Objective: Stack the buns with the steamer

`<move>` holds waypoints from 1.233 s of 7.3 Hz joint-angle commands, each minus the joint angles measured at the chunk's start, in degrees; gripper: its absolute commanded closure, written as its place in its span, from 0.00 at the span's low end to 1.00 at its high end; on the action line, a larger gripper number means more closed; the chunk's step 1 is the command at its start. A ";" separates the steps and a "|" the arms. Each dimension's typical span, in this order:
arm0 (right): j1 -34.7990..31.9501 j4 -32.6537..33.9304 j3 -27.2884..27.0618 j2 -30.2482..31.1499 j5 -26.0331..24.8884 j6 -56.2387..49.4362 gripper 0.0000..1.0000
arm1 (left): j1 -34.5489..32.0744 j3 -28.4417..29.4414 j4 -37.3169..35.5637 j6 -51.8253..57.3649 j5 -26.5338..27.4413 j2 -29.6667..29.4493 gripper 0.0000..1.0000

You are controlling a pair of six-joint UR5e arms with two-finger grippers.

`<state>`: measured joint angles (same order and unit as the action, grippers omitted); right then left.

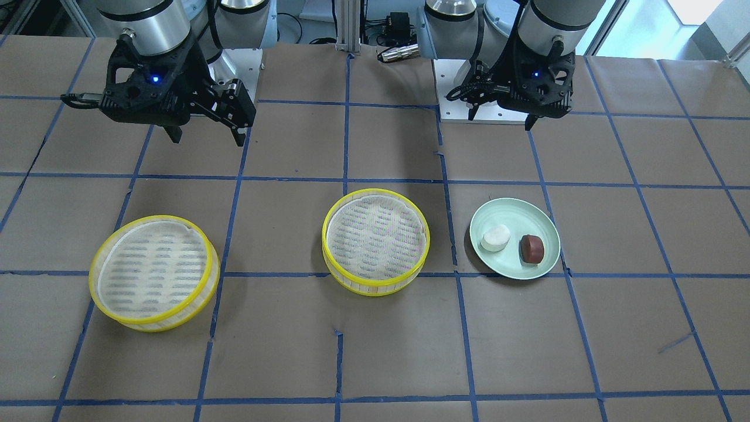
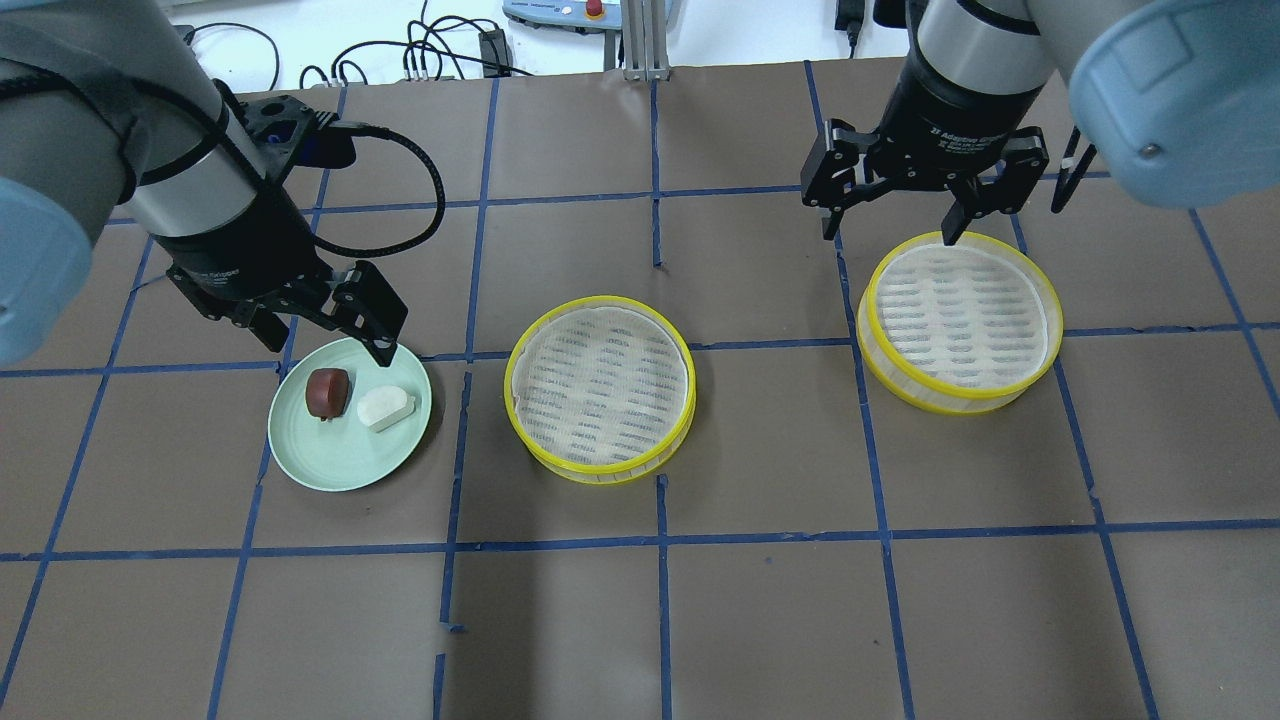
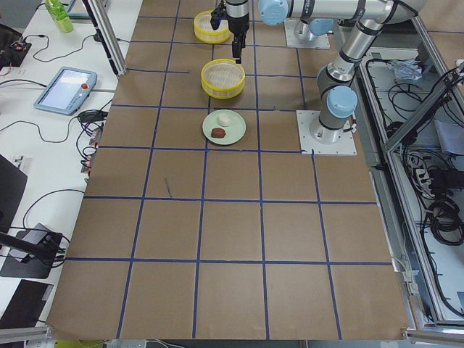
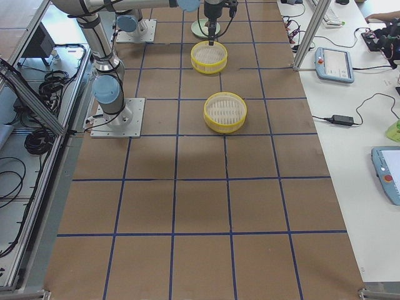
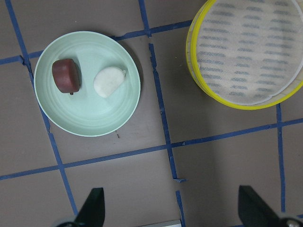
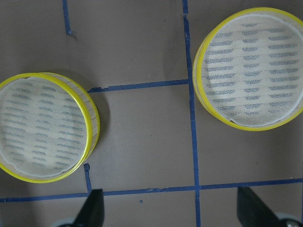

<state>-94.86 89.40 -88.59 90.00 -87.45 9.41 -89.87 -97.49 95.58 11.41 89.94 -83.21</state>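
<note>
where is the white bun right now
Overhead view: the white bun lies on the pale green plate at left, right of the dark bun, left of the middle steamer.

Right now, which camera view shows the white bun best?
The left wrist-mounted view: the white bun is close and unobstructed on the green plate. Overhead and front-facing views show it smaller, and exterior left shows it tiny. In exterior right I cannot make it out. The right wrist view lacks it.

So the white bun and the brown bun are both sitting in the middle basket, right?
Not quite. The white bun and the brown bun are both sitting on the green plate, not in the middle basket. The overhead view shows this.
</note>
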 commanded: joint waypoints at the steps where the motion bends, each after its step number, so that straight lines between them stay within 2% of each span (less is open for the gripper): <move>1: 0.03 -0.10 -0.09 0.00 -0.01 -0.01 0.00 | -0.39 -0.16 -0.05 0.19 0.06 -0.02 0.00; 3: 0.03 -0.19 -0.09 0.00 -0.01 -0.01 0.00 | 1.44 -1.73 -2.22 5.43 0.76 -0.98 0.00; 5: 0.11 -0.28 -0.18 -0.09 -0.01 -0.10 0.00 | 4.17 -6.81 -14.15 7.04 0.76 -5.45 0.00; 9: 0.03 -0.37 -0.18 0.00 -0.01 -0.10 0.00 | 6.38 -9.20 -23.66 7.58 0.85 -19.24 0.00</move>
<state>-94.76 89.10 -88.77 89.92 -87.45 9.32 -83.77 -105.72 75.41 18.96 90.72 -97.92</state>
